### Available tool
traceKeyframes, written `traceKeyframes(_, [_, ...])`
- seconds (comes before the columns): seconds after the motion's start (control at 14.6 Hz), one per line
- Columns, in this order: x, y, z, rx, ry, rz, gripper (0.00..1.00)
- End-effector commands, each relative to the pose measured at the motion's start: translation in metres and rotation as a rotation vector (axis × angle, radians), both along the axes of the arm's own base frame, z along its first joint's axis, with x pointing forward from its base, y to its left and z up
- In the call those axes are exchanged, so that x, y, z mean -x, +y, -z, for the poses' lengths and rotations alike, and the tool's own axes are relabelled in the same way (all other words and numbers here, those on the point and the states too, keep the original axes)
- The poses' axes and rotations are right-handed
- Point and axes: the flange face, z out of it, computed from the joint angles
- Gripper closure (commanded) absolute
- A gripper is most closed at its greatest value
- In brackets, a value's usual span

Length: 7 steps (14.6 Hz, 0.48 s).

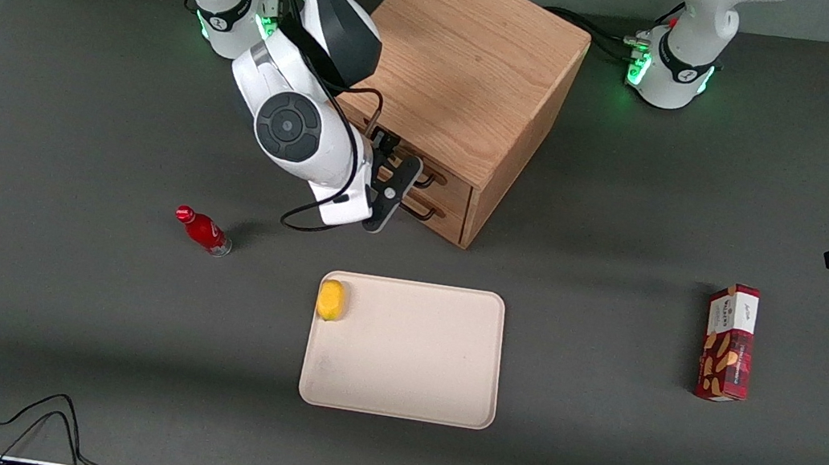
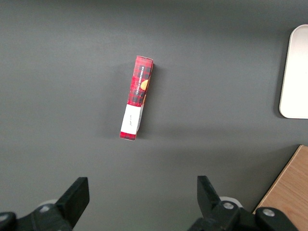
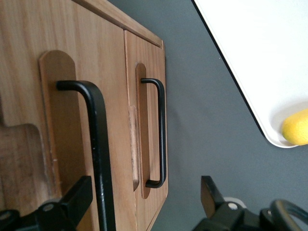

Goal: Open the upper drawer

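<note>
The light-oak cube cabinet (image 1: 470, 70) faces the front camera at an angle. The upper drawer (image 1: 454, 192) has a thin dark bar handle (image 1: 431, 180); the lower drawer (image 1: 446, 225) sits under it. Both look shut. My right gripper (image 1: 390, 189) is right in front of the upper drawer. In the right wrist view the gripper (image 3: 144, 202) is open. The upper drawer (image 3: 29, 96) fills the left part of the view, and its handle (image 3: 98, 144) runs between the fingers, close to one finger (image 3: 79, 197). The lower drawer (image 3: 151, 57) and its handle (image 3: 161, 134) lie below the gripper.
A cream tray (image 1: 406, 349) with a lemon (image 1: 330, 299) lies nearer the front camera than the cabinet. A red bottle (image 1: 204, 231) lies toward the working arm's end. A red box (image 1: 728, 341) lies toward the parked arm's end and also shows in the left wrist view (image 2: 137, 96).
</note>
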Motion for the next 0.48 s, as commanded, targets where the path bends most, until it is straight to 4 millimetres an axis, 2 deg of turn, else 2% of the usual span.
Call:
traceKeyframes(0.0, [-0.005, 0.002, 0.008, -0.025, -0.001, 0.009, 0.0])
traceKeyframes(0.41, [-0.008, 0.003, 0.022, -0.008, -0.006, 0.006, 0.0])
